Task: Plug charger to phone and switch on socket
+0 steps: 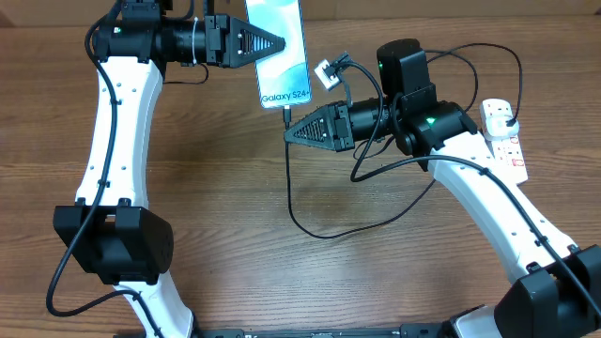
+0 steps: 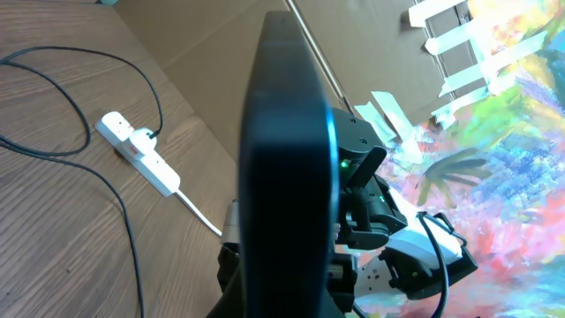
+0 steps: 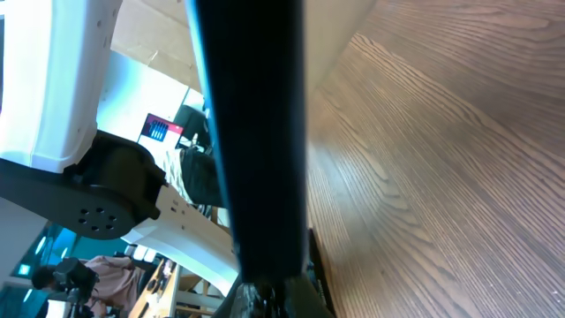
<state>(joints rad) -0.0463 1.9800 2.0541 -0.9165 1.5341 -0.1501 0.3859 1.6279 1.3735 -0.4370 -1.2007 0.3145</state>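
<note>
The phone [image 1: 282,52] has a light-blue screen and is held off the table at the top centre. My left gripper [image 1: 274,44] is shut on its left side. In the left wrist view the phone [image 2: 287,168] shows edge-on as a dark slab between the fingers [image 2: 287,296]. My right gripper [image 1: 289,130] is just below the phone's bottom edge, shut on the cable just below the charger's connector, which touches that edge. In the right wrist view the phone [image 3: 256,132] rises from the connector [image 3: 265,291]. The black cable [image 1: 315,233] loops to the white socket [image 1: 505,141].
The socket strip [image 2: 141,155] lies at the right edge of the table with the charger's white plug [image 1: 508,118] in it and its white cord trailing off. A small white block [image 1: 327,73] with wires hangs beside the right wrist. Cardboard walls stand behind the table.
</note>
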